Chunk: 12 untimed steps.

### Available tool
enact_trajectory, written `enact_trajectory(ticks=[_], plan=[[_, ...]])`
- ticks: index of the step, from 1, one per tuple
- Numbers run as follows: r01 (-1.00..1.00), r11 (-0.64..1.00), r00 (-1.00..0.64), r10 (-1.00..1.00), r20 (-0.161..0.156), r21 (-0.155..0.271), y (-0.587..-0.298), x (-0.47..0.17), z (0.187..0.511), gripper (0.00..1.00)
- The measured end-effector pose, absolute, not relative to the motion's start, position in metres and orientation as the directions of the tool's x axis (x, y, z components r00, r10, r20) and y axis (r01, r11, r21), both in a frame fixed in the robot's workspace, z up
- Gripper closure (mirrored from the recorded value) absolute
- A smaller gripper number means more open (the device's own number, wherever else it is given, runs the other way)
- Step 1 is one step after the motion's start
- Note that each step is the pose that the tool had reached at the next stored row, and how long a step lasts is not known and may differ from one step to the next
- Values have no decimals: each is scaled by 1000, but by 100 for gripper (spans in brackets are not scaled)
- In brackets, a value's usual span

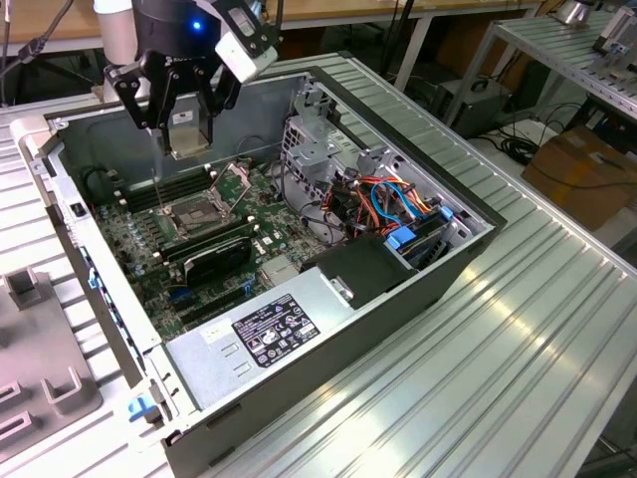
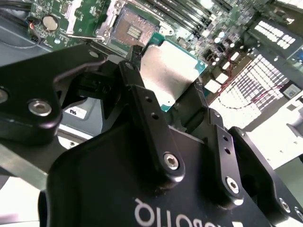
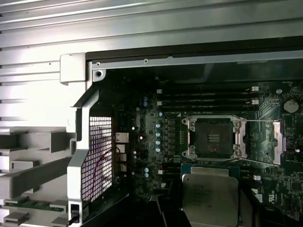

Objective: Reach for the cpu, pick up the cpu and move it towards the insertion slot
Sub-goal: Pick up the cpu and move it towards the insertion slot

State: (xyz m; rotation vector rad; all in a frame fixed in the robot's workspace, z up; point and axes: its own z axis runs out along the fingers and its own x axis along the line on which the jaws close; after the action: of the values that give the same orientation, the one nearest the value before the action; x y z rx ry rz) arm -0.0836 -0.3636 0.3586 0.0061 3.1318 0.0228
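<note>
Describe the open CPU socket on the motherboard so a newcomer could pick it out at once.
Start at the open grey computer case and its green motherboard. Near the board's middle, beside the long dark memory slots, sits the square metal-framed socket, lid swung open. Unlike its neighbours it has a dark recessed centre, and the black gripper holds the flat silver cpu above it.

Silver-tan cpu (image 2: pixel 168 71), green-edged; black hand (image 2: pixel 163 101).

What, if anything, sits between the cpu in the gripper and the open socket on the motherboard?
Nothing visible. The gripper holds the cpu in the air above the motherboard. The socket lies open and bare, its retention frame swung up to one side, off the opening.
</note>
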Motion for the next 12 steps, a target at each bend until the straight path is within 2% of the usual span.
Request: enact_trajectory(ticks=[10, 11, 12], plan=[[6, 1000, -1000, 6, -9, 15, -336, -77, 357, 45], [6, 1000, -1000, 7, -9, 14, -321, -76, 357, 45], [7, 1000, -1000, 7, -9, 14, -320, -76, 357, 45]])
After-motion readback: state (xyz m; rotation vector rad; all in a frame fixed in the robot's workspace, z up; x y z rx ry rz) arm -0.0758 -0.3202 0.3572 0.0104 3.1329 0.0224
